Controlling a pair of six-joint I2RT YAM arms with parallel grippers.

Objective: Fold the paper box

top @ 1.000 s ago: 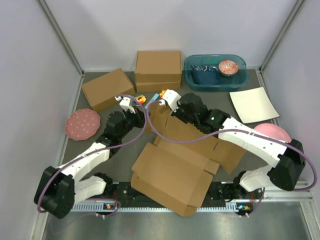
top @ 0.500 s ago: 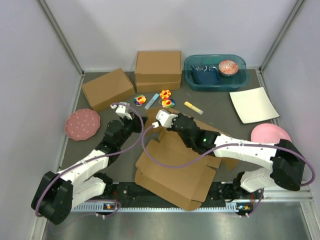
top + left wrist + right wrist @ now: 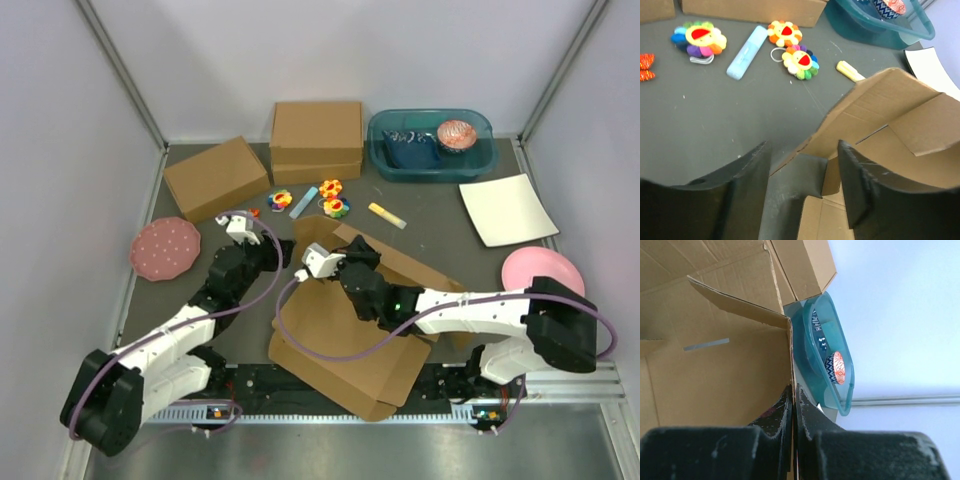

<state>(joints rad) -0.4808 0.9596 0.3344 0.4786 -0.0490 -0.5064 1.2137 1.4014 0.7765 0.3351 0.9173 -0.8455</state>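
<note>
The paper box (image 3: 345, 345) is a brown die-cut cardboard sheet lying between the arms, its far panel (image 3: 395, 262) raised and tilted. My right gripper (image 3: 322, 264) is shut on the edge of that raised panel; in the right wrist view its tips (image 3: 793, 390) pinch the thin cardboard edge (image 3: 790, 347). My left gripper (image 3: 277, 252) stands open just left of the sheet's far left corner. In the left wrist view its fingers (image 3: 760, 165) are spread wide, with a cardboard tab (image 3: 832, 175) beyond them and nothing held.
At the back stand a smaller angled brown box (image 3: 215, 177), a taller brown box (image 3: 316, 140) and a teal bin (image 3: 480, 152). Flower toys (image 3: 335, 205), a blue tube (image 3: 303, 203) and a yellow stick (image 3: 386, 215) lie behind the sheet. Plates sit left (image 3: 164, 247) and right (image 3: 507, 209), (image 3: 545, 268).
My right gripper has pulled the far panel toward the near side. My left gripper has opened and drawn back from the sheet's corner.
</note>
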